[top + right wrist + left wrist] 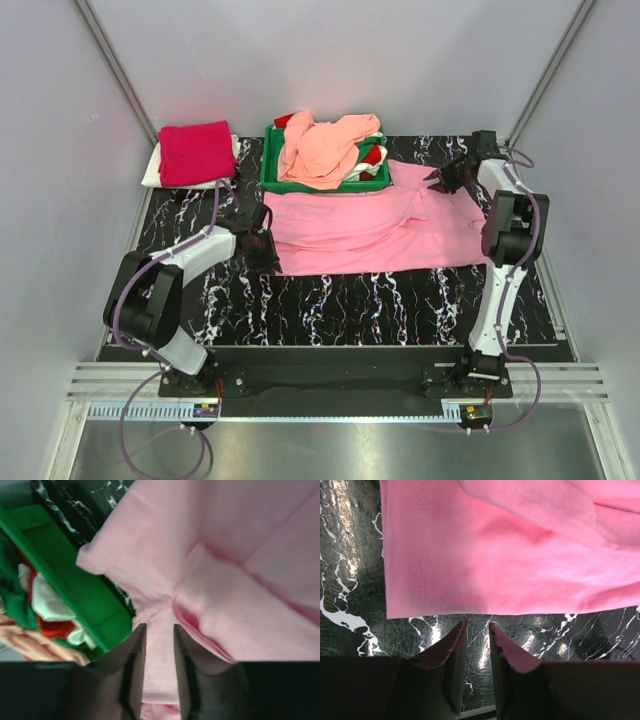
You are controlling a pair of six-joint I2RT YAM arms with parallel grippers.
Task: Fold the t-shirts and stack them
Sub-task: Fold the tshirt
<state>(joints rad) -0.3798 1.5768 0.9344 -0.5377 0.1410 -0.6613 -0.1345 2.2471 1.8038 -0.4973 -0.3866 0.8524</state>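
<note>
A bubblegum pink t-shirt (370, 230) lies spread and partly folded across the black marble mat (330, 300). My left gripper (265, 248) sits at its left hem. In the left wrist view the gripper (477, 624) is open and empty over the mat, just short of the shirt's plain side edge. My right gripper (440, 180) hovers over the shirt's far right part. In the right wrist view the gripper (159, 626) is open with pink cloth (240, 555) below the gap. A folded crimson t-shirt (195, 152) rests on a white one (152, 172) at the back left.
A green tray (325, 187) at the back centre holds a crumpled peach t-shirt (320, 148) and other cloth. The tray (75, 575) lies close to the left of my right gripper. Grey walls enclose the mat on three sides.
</note>
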